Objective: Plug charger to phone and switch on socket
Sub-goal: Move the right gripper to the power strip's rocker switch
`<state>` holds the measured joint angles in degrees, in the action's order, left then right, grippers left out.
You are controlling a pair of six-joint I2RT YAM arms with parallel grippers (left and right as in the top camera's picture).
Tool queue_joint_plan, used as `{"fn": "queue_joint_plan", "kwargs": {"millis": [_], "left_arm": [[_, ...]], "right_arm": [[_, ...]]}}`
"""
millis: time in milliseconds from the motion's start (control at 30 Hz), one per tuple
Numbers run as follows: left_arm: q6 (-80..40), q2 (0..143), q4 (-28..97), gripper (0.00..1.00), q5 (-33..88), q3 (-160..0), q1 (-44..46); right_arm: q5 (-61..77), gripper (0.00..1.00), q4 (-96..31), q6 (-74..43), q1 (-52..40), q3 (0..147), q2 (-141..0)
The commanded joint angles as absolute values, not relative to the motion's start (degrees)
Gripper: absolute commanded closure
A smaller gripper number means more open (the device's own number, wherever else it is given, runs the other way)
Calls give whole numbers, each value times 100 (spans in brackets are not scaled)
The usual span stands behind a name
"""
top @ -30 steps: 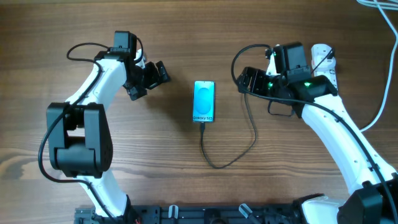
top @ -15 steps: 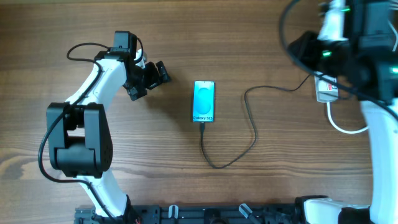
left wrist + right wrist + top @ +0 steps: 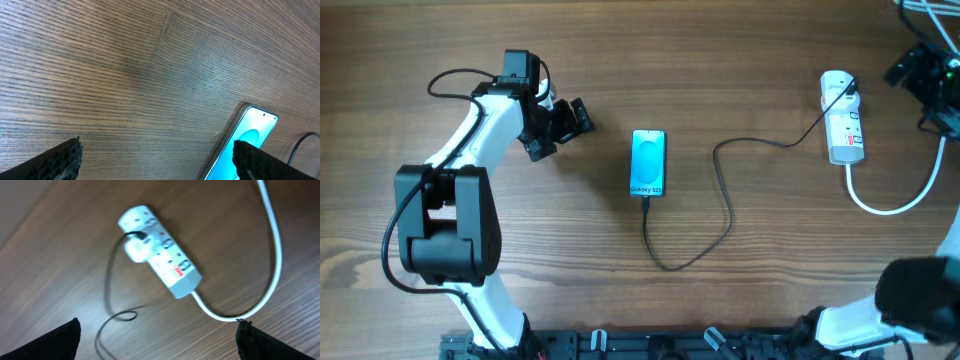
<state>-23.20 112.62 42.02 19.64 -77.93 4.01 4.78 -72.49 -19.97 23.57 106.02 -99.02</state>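
Observation:
The phone (image 3: 648, 163) lies flat at the table's middle, teal screen up; it also shows in the left wrist view (image 3: 245, 145). The black charger cable (image 3: 725, 215) meets the phone's near end, loops and runs to a white adapter in the white socket strip (image 3: 844, 130) at the right. The right wrist view shows the socket (image 3: 160, 250) from above with a red mark, and the cable (image 3: 107, 295). My left gripper (image 3: 560, 125) is open and empty, left of the phone. My right gripper (image 3: 912, 70) is open and empty, raised right of the socket.
A thick white cord (image 3: 895, 200) curves from the socket's near end toward the right edge; it also shows in the right wrist view (image 3: 272, 255). More pale cables hang at the top right corner (image 3: 925, 12).
My right arm has swung from over the socket and cable up and out to the far right edge, leaving the socket uncovered. The left arm, phone and cable have not moved.

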Motion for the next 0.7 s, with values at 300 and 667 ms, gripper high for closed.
{"fn": "queue_joint_plan", "kwargs": {"millis": [300, 667], "left_arm": [[-2292, 11133, 4202, 0, 2008, -7747, 386], [-2292, 11133, 4202, 0, 2010, -7747, 386]], "right_arm": [[36, 0, -7179, -1959, 2794, 10530, -12130], [-34, 0, -6053, -2167, 2794, 10084, -12774]]}}
